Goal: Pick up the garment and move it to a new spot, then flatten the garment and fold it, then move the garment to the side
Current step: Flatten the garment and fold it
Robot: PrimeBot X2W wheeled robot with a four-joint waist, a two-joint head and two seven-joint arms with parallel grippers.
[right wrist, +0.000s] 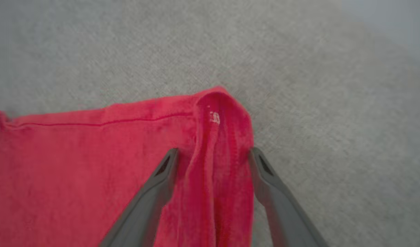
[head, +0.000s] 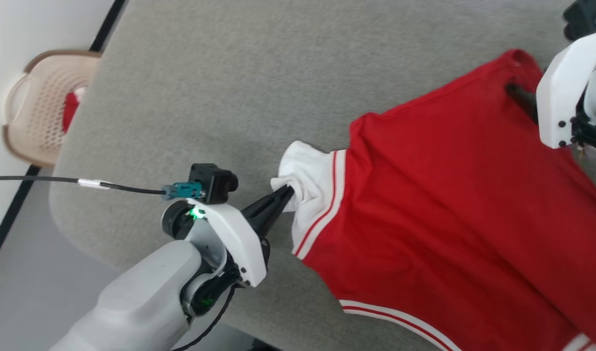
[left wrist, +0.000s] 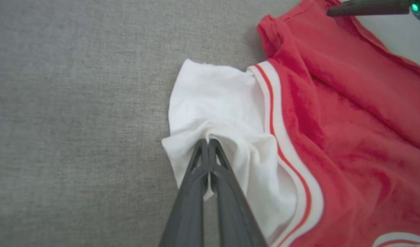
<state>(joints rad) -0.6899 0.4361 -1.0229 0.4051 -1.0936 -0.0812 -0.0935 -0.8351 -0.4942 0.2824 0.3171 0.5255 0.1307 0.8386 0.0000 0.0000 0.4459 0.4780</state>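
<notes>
left end effector (left wrist: pixel 208 142) shut on the white sleeve (left wrist: pixel 216 99) of the red jersey shirt (head: pixel 449 195), right end effector (right wrist: pixel 213 152) wide open astride a red fold (right wrist: pixel 218 123); one-sided pulling could bunch the cloth.

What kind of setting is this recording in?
Probably an indoor laundry-folding station: a grey fabric-covered table, a red jersey spread on it, and a beige plastic laundry basket down beside the table.

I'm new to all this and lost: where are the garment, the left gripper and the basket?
garment (head: pixel 449 204): head view, on its red body.
left gripper (head: pixel 287 193): head view, fingertips pinching the white sleeve.
basket (head: pixel 37 112): head view, its perforated wall.
</notes>
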